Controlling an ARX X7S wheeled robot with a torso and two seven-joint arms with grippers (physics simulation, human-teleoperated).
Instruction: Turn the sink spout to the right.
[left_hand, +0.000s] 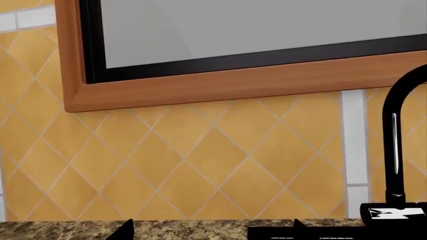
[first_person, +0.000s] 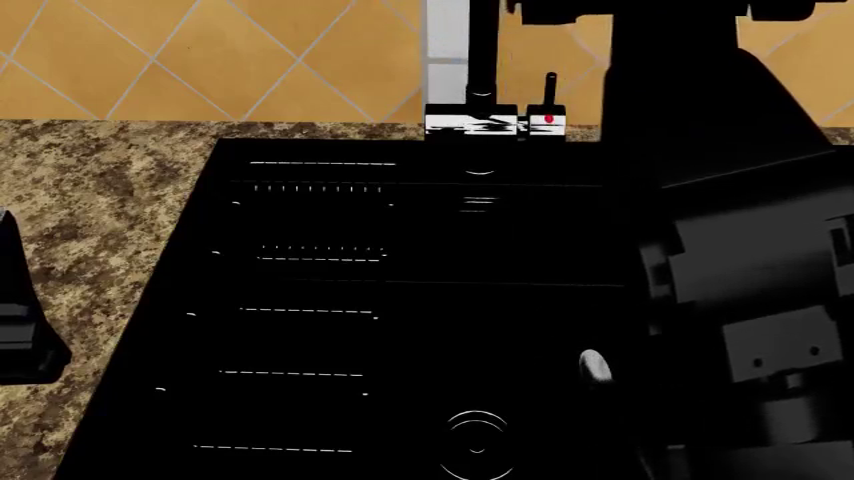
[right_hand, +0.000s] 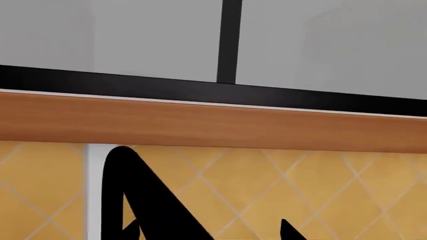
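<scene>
In the head view the sink is filling most of the frame, a glossy black basin with faint ridged drainboard lines down its left half and a round ringed drain near the bottom centre. The sink spout is standing at the top centre of that view, a slim black pipe rising out of a shiny chrome base block at the sink's back edge, against the orange diamond-tiled wall. Just right of the spout, a short black lever with a red dot is sitting on the same chrome base.

The right arm is occupying the right side of the head view as a bulky black mass reaching up toward the top edge, close beside the lever and spout; whether it is touching either cannot be told. The right gripper's fingertips are showing in the right wrist view as dark pointed shapes against the tiles, below a wooden window frame; how wide the jaws are standing cannot be told.

The left gripper is showing at the left edge of the head view, over the speckled granite bench, well apart from the spout. Its jaws cannot be judged either. In the left wrist view the spout is rising at the right of the frame and curving over at its top.
</scene>
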